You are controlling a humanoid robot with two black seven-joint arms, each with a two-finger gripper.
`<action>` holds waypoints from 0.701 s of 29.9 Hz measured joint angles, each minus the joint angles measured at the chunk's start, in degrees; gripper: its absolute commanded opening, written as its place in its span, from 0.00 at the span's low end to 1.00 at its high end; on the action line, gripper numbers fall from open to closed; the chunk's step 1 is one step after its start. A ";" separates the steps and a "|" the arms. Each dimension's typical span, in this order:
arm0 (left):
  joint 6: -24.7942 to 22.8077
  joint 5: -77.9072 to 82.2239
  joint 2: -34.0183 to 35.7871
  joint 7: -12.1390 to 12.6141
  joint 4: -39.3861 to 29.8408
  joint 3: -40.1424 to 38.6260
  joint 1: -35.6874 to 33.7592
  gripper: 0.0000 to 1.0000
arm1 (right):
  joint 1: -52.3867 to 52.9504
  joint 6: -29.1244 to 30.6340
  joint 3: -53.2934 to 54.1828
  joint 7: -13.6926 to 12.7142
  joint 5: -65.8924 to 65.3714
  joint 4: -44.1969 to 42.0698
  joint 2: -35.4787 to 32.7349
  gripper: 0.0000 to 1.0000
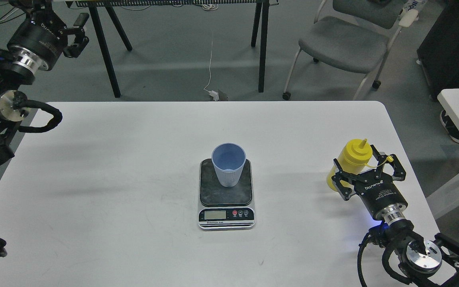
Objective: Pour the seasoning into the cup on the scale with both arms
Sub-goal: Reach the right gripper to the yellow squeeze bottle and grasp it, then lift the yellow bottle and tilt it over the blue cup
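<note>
We are at the start of the pour, by our reading: the cup (228, 164) stands upright on the dark plate of the scale (226, 199), near the middle of the table (114, 179), and it looks empty as far as we can see into it. So the receiving side is set up and nothing appears to have gone in.

The bottle (351, 162) stands upright near the table's right edge, well apart from the scale, its nozzle pointing up and its small cap hanging off on its tether. Our right gripper (367, 171) is spread wide around the bottle's near side, one finger to its left and one to its right; we cannot tell whether either finger touches the plastic, and the bottle does not look squeezed. We judge the grasp as not yet made.

Our left gripper (77, 34) hangs high off the table's far left corner, fingers apart and holding nothing, well away from cup and scale.

What is left, then, is nearly everything: closing on the bottle, lifting it, carrying it over to the cup, bringing the left arm in to help, tipping and squeezing.
</note>
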 measured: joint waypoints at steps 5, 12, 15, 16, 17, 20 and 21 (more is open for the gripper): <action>0.00 -0.01 0.08 0.00 0.00 0.00 0.00 0.96 | 0.16 0.00 0.95 0.46 -3.03 -1.24 0.58 0.45; 0.00 0.03 0.11 0.00 0.00 0.06 0.00 0.97 | 0.14 0.00 2.56 2.22 -8.02 -2.42 2.43 0.30; 0.00 0.09 0.11 0.00 0.00 0.08 0.00 0.96 | 0.10 0.00 2.60 2.42 -8.57 -2.50 2.48 0.30; 0.00 0.11 0.11 0.00 -0.01 0.08 0.00 0.97 | 0.10 0.00 2.60 2.44 -8.66 -2.45 2.48 0.29; 0.00 0.13 0.11 0.00 -0.03 0.10 0.00 0.96 | 0.10 0.00 2.55 2.45 -8.88 -2.27 2.43 0.29; 0.00 0.16 0.12 0.00 -0.08 0.15 0.09 0.96 | 0.92 0.00 2.35 2.44 -12.49 -1.91 1.49 0.29; 0.00 0.16 0.13 0.00 -0.08 0.15 0.08 0.96 | 1.97 0.00 2.35 2.44 -14.89 -1.86 0.78 0.29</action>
